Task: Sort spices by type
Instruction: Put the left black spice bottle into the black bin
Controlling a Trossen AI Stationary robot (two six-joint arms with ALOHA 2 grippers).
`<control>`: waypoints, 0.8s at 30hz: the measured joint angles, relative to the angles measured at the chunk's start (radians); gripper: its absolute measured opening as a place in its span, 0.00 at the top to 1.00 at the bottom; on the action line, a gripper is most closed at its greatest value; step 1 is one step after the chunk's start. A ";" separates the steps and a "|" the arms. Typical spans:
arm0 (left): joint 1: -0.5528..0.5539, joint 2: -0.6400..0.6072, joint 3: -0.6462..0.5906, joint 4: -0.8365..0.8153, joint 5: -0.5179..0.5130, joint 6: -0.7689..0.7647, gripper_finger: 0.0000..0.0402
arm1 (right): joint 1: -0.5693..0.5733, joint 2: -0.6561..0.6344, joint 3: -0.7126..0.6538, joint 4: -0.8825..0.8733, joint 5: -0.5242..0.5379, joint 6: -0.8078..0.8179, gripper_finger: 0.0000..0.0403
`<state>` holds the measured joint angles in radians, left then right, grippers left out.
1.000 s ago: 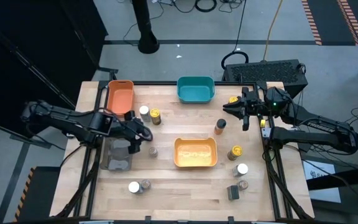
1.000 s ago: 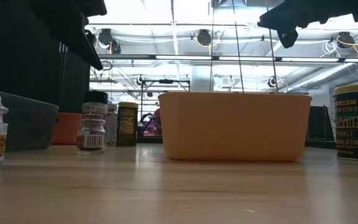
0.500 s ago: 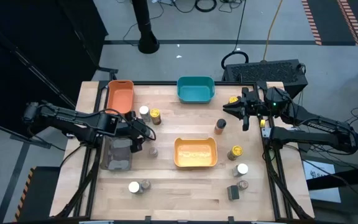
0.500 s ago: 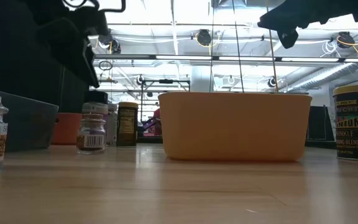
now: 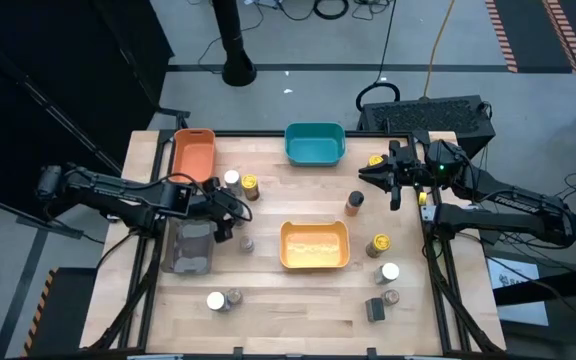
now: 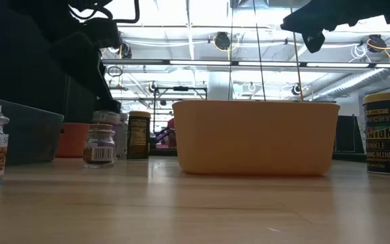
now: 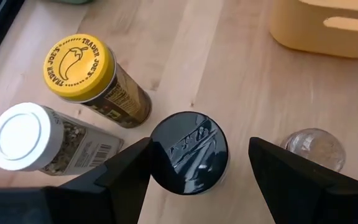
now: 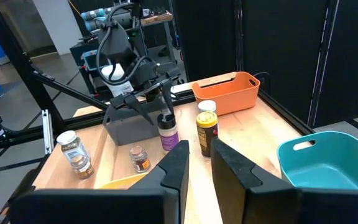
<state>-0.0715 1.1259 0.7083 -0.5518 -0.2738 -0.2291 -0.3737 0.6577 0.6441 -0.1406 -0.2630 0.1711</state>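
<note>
The spices are small jars scattered over the wooden table. My left gripper (image 7: 194,171) is open and tilted downward at the left middle of the table. Its fingers (image 7: 126,171) stand on either side of a black-lidded jar (image 7: 189,152). That jar stands upright on its base and shows a purple label (image 8: 167,134) in the right wrist view. Beside it stand a yellow-lidded jar (image 7: 79,67), a white-lidded jar (image 7: 22,135) and a small clear jar (image 7: 313,148). My right gripper (image 5: 380,178) is shut on nothing, held high over the far right of the table.
Four bins sit on the table: orange (image 5: 194,152) at far left, teal (image 5: 315,143) at far middle, yellow (image 5: 314,245) in the centre, and grey (image 5: 190,248) beside my left gripper. More jars stand at the right (image 5: 378,245) and near the front (image 5: 216,300).
My left gripper has sunk toward the black-lidded jar and stayed open. The jars have kept their places.
</note>
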 joint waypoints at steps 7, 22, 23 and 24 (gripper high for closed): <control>-0.001 -0.001 0.000 -0.006 0.003 -0.023 0.33 | 0.000 0.000 0.000 0.000 0.000 0.000 0.87; -0.002 -0.002 0.000 -0.007 0.002 -0.041 0.25 | 0.000 0.000 0.000 -0.003 0.000 0.000 0.87; -0.002 -0.002 0.000 -0.007 0.002 -0.027 0.24 | 0.000 0.000 0.000 -0.003 0.000 0.000 0.87; -0.002 -0.002 -0.001 -0.007 -0.002 -0.022 0.23 | 0.000 0.000 0.000 -0.003 0.000 0.000 0.87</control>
<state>-0.0734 1.1240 0.7074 -0.5589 -0.2755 -0.2515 -0.3737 0.6578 0.6441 -0.1440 -0.2627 0.1707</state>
